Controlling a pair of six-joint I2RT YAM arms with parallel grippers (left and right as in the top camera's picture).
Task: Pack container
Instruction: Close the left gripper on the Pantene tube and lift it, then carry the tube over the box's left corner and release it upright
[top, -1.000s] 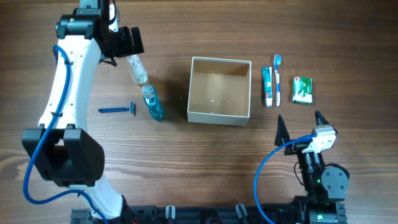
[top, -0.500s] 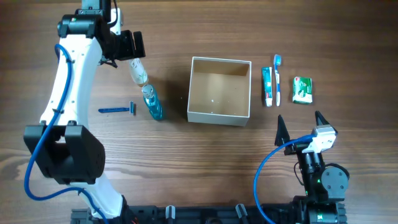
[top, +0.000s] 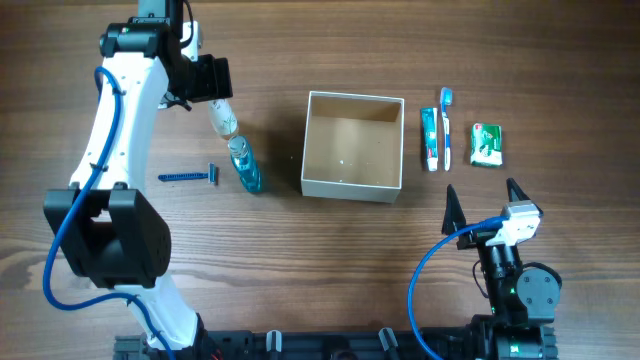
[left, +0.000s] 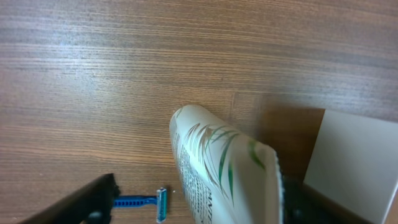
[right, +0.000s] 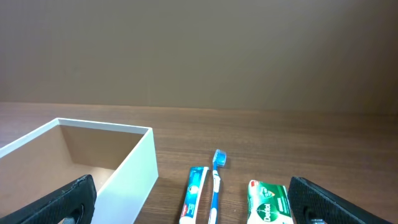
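Left hand (top: 212, 88) is closing on a white tube (top: 222, 114), well left of the container (top: 352, 187), which sits empty at the middle of the table (top: 300, 250). Nothing's packed yet: blue bottle (top: 245, 166), razor (top: 187, 177), toothpaste (top: 430, 138), toothbrush (top: 446, 125) and green packet (top: 486, 145) all lie outside. Right hand (top: 482, 195) is spread wide, holding nothing. The left wrist view shows the tube's leaf print, and only the overhead shows the whole layout.

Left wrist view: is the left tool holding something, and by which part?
Not yet. The left tool is closing on the white leaf-print tube, around one end; the other end sticks out beyond the fingers.
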